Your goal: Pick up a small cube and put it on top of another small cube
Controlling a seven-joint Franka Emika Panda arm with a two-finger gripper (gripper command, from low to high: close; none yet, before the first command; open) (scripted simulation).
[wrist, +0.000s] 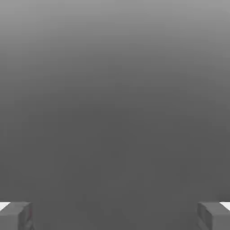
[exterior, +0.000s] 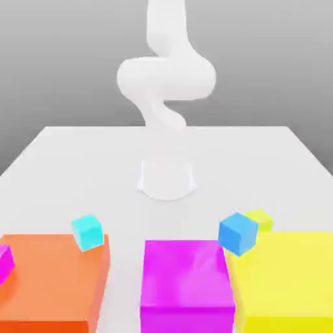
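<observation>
The tiny lime-yellow cube sits at the exterior view's right, half hidden behind a small sky-blue cube, by the far edge of the big yellow block. The tiny cyan cube stands at the far right corner of the big orange block; I cannot tell whether it rests on the block or behind it. In the hand view my gripper is open, its two grey fingertips wide apart with nothing between them, facing plain grey background. The white arm rises at the back of the table.
A big magenta block lies between the orange and yellow blocks along the near side. A small magenta cube shows at the exterior view's left edge, on the orange block. The white table stretches back to the arm's base.
</observation>
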